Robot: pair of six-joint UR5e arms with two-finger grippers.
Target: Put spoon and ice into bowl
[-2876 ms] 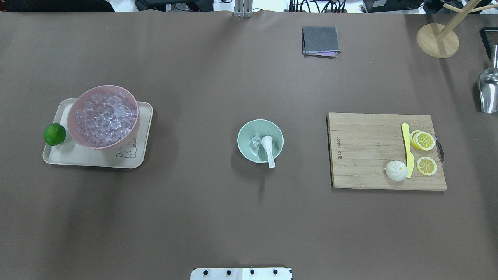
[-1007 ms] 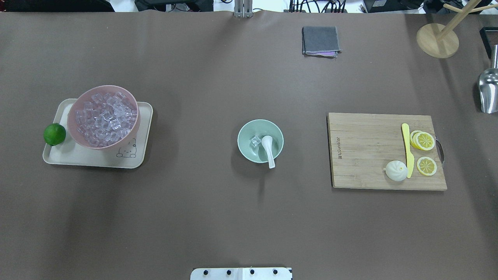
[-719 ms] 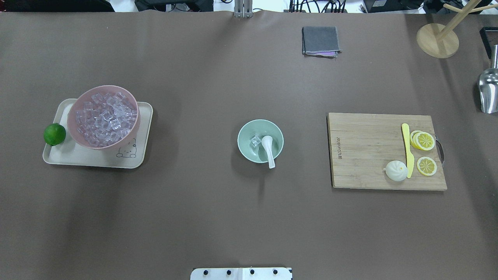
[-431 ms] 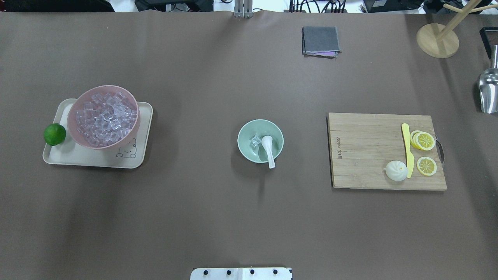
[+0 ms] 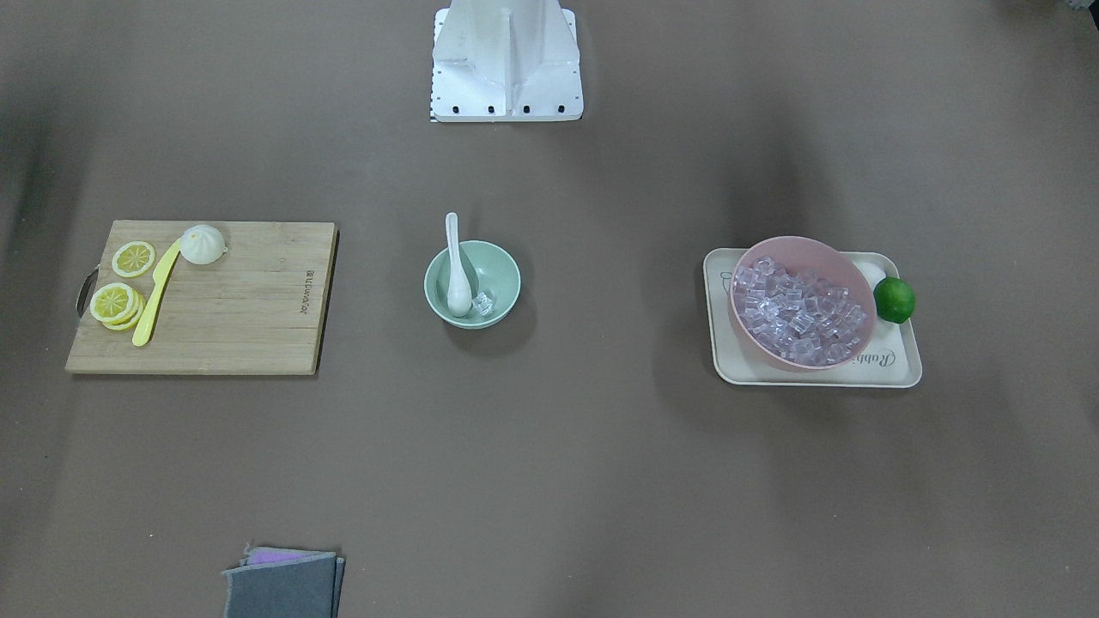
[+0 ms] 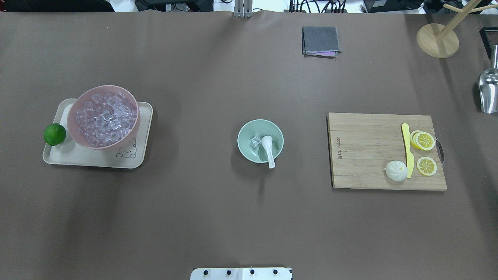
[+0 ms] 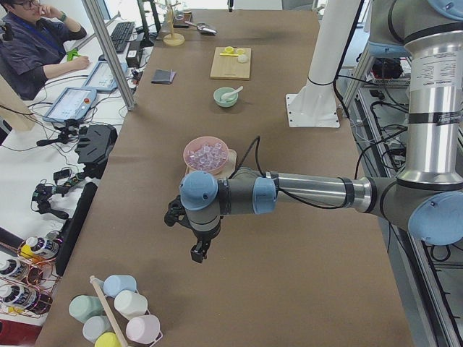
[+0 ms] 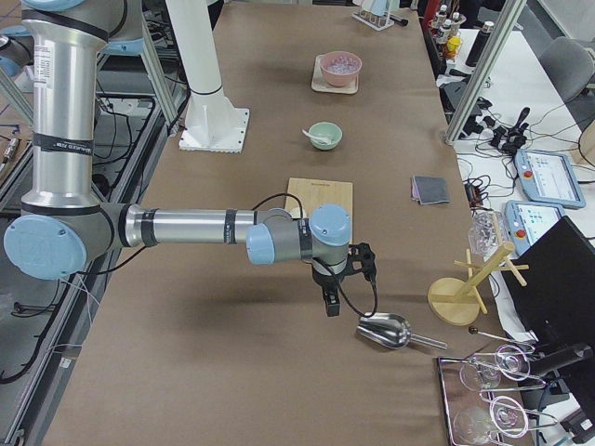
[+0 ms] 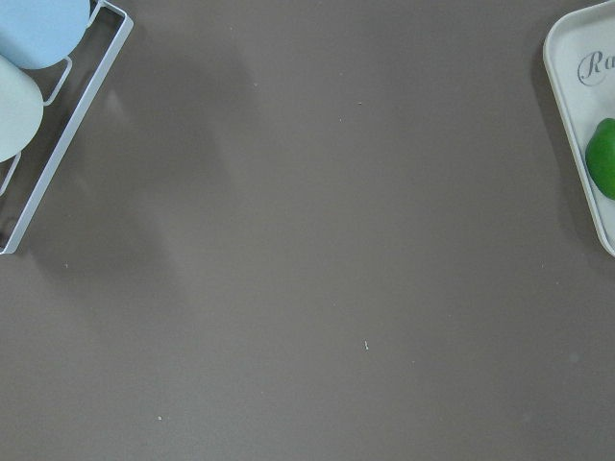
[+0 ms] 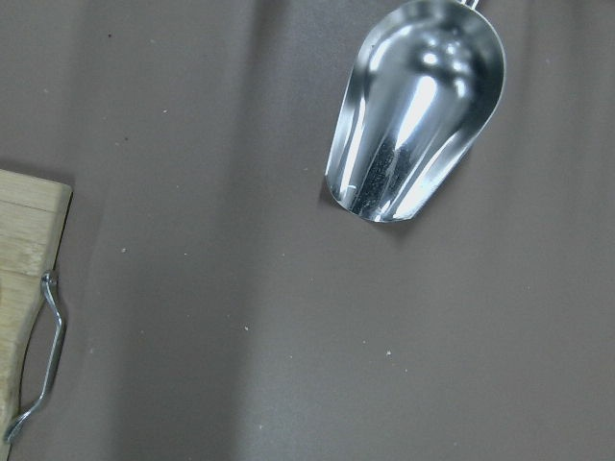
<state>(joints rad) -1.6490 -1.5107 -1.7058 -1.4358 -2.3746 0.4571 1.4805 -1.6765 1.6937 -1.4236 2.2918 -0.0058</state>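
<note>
The mint-green bowl (image 6: 257, 127) stands mid-table, also in the front view (image 5: 500, 268). The white spoon (image 6: 268, 148) lies in it, scoop inside, handle over the rim toward the robot (image 5: 454, 266). One clear ice cube (image 6: 255, 140) lies in the bowl beside the scoop (image 5: 484, 301). My left gripper (image 7: 197, 253) hangs over bare table far to the left of the tray, seen only from the side. My right gripper (image 8: 329, 307) hangs near the metal scoop, far right. I cannot tell whether either is open or shut.
A pink bowl of ice cubes (image 6: 103, 116) sits on a cream tray (image 6: 89, 160) with a lime (image 6: 54, 134). A cutting board (image 6: 365, 155) holds a yellow knife, lemon slices and a bun. There is a grey cloth (image 6: 320, 40), a metal scoop (image 10: 413, 115) and a wooden stand (image 6: 437, 40).
</note>
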